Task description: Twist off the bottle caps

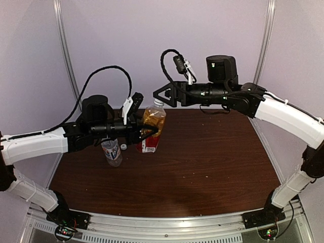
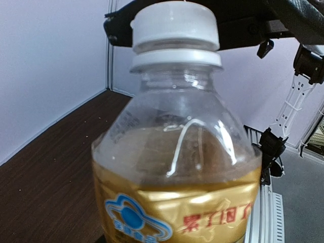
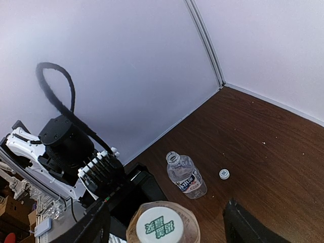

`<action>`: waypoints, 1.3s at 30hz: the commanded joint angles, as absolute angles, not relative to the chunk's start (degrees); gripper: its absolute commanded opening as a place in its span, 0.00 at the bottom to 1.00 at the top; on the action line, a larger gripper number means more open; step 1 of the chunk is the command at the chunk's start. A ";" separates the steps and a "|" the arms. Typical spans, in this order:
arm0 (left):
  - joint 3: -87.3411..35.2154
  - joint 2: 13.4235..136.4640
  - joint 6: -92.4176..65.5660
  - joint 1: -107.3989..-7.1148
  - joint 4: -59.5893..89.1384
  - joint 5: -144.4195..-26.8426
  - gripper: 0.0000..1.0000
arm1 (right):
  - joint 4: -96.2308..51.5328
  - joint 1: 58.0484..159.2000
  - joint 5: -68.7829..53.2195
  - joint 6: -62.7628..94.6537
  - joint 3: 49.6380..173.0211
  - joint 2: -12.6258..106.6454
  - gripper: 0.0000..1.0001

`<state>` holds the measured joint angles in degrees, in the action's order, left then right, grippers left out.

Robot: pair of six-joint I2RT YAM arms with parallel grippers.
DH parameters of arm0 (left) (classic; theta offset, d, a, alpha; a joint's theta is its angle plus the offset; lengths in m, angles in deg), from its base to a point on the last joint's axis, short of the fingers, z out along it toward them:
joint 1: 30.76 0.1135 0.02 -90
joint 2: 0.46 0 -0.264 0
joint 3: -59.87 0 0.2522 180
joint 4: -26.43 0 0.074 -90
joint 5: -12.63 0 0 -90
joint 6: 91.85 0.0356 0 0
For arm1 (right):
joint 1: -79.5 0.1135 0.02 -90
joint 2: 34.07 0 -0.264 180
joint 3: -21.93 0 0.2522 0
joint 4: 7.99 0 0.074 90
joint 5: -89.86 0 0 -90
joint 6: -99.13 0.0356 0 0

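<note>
Left end effector (image 1: 148, 130): clamped across the body of the amber bottle (image 1: 154, 117), coming in from the bottle's 9 o'clock side.
Right end effector (image 1: 159, 95): apart; in the right wrist view its black fingers (image 3: 96, 225) stand either side of the cap with a gap on each side.
Amber bottle: upright at about 11 o'clock from the middle of the desk (image 1: 202, 162), red and yellow label, liquid below the shoulder.
White cap (image 3: 161, 226): on the amber bottle's neck, green characters printed on top.
Clear bottle (image 3: 186, 175): standing just beside the amber bottle at its 8 o'clock, under the left arm, its neck open.
Loose cap (image 3: 224, 174): small and white, lying on the desk between the two bottles, touching neither.
</note>
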<state>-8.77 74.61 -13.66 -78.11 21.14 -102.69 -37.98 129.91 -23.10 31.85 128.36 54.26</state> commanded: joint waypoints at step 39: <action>-6.53 71.95 -11.05 -78.30 29.49 -121.47 0.39 | -32.23 128.33 -51.47 14.08 125.60 56.26 0.10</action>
<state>-7.08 73.43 -12.06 -77.61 22.10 -104.59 -33.92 128.73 -35.43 23.94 126.15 56.34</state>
